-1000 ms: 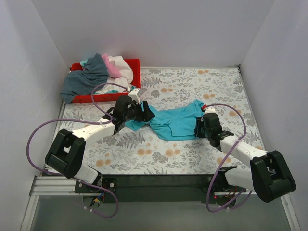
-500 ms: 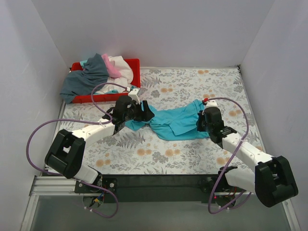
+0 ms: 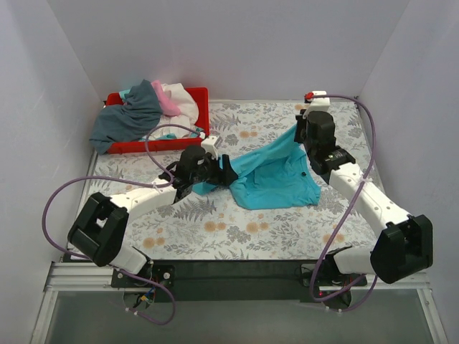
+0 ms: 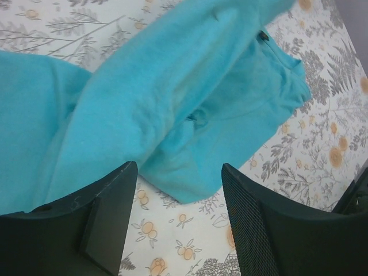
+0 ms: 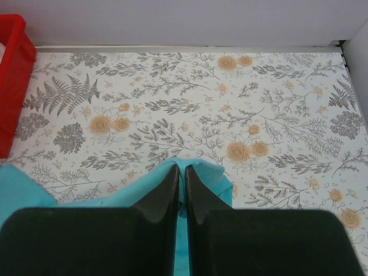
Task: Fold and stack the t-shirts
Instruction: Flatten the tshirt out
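Hanging from the clamped right claw (image 5: 180,171), the turquoise t-shirt (image 3: 276,183) slopes leftward.

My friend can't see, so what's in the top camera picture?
The right tool is shut on one end of a turquoise t-shirt, holding it up over a flowery table, and the left tool sits open at the other end. A red tray in the far left corner holds a pile of grey, white and pink shirts.
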{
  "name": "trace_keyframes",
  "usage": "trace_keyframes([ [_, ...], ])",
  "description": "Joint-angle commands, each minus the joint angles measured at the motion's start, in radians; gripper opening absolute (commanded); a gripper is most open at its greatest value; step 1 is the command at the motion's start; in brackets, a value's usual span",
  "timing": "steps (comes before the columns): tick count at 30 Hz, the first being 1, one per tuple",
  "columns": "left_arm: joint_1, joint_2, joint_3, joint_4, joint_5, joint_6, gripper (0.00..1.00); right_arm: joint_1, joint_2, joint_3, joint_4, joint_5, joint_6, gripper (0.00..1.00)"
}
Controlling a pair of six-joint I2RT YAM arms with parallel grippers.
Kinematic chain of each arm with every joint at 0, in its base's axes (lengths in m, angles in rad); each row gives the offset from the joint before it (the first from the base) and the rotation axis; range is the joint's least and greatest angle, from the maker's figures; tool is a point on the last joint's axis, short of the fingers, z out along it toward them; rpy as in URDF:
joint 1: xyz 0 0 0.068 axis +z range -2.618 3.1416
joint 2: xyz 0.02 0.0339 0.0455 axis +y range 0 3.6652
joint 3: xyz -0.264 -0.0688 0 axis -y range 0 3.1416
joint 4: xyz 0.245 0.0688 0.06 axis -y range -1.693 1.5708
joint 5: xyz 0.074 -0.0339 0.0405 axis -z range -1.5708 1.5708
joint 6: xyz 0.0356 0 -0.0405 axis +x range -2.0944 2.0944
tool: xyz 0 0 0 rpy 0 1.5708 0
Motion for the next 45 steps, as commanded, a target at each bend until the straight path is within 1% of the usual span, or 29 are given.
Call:
trace_keyframes([
  [1,-0.077,0.03,0.061,0.0,-0.05,0.038,0.57,-0.004,0.027,0.08,0.031,0.018,-0.042,0.01],
  [3,-0.106,0.047,0.078,0.021,-0.091,0.041,0.61,-0.005,0.032,0.088,0.034,0.012,-0.045,0.01],
  [7,-0.141,0.062,0.087,0.09,-0.124,0.052,0.65,-0.004,0.024,0.091,0.037,0.018,-0.052,0.01],
  [11,-0.178,0.171,0.15,0.095,-0.228,0.079,0.69,-0.005,0.007,0.088,0.037,-0.015,-0.048,0.01],
  [13,-0.187,0.206,0.182,0.098,-0.306,0.084,0.7,-0.005,-0.012,0.08,0.035,-0.032,-0.043,0.01],
  [18,-0.201,0.269,0.218,0.136,-0.392,0.133,0.7,-0.004,-0.048,0.062,0.037,-0.048,-0.045,0.01],
  [22,-0.215,0.304,0.248,0.145,-0.49,0.17,0.7,-0.005,-0.078,0.048,0.038,-0.072,-0.043,0.01],
  [24,-0.218,0.314,0.247,0.171,-0.526,0.188,0.68,-0.004,-0.089,0.042,0.043,-0.083,-0.042,0.01],
  [26,-0.22,0.327,0.245,0.191,-0.546,0.199,0.62,-0.005,-0.103,0.034,0.044,-0.086,-0.04,0.01],
  [27,-0.22,0.332,0.244,0.207,-0.57,0.204,0.53,-0.005,-0.109,0.033,0.044,-0.089,-0.04,0.01],
  [29,-0.22,0.337,0.242,0.221,-0.593,0.223,0.44,-0.004,-0.131,0.026,0.043,-0.097,-0.04,0.01],
  [30,-0.22,0.337,0.241,0.228,-0.613,0.231,0.34,-0.004,-0.138,0.023,0.044,-0.104,-0.04,0.01],
  [32,-0.22,0.325,0.244,0.228,-0.635,0.259,0.26,-0.005,-0.166,0.016,0.044,-0.107,-0.042,0.01],
  [33,-0.22,0.314,0.242,0.218,-0.647,0.266,0.17,-0.005,-0.175,0.014,0.044,-0.103,-0.04,0.01],
  [35,-0.22,0.283,0.232,0.207,-0.65,0.294,0.07,-0.005,-0.204,0.014,0.041,-0.095,-0.045,0.01],
  [36,-0.22,0.237,0.225,0.193,-0.639,0.308,0.02,-0.005,-0.215,0.016,0.038,-0.095,-0.048,0.01],
  [38,-0.22,0.177,0.216,0.156,-0.539,0.343,0.0,-0.005,-0.244,0.023,0.031,-0.1,-0.049,0.01],
  [39,-0.22,0.15,0.222,0.099,-0.493,0.355,0.0,-0.004,-0.253,0.034,0.021,-0.106,-0.051,0.01],
  [40,-0.22,0.086,0.237,0.071,-0.404,0.359,0.0,-0.002,-0.272,0.04,0.018,-0.106,-0.052,0.01],
  [41,-0.22,0.055,0.248,0.038,-0.358,0.375,0.0,-0.002,-0.281,0.045,0.012,-0.106,-0.055,0.01],
  [42,-0.22,0.029,0.267,-0.032,-0.312,0.383,0.0,-0.002,-0.289,0.048,0.006,-0.101,-0.059,0.01],
  [43,-0.22,-0.028,0.3,-0.064,-0.261,0.391,0.0,-0.002,-0.305,0.065,0.002,-0.092,-0.062,0.01],
  [44,-0.22,-0.05,0.322,-0.098,-0.168,0.406,0.0,-0.001,-0.313,0.071,-0.003,-0.084,-0.066,0.01],
  [45,-0.22,-0.074,0.34,-0.167,-0.126,0.43,0.0,-0.001,-0.319,0.08,-0.015,-0.069,-0.074,0.01],
])
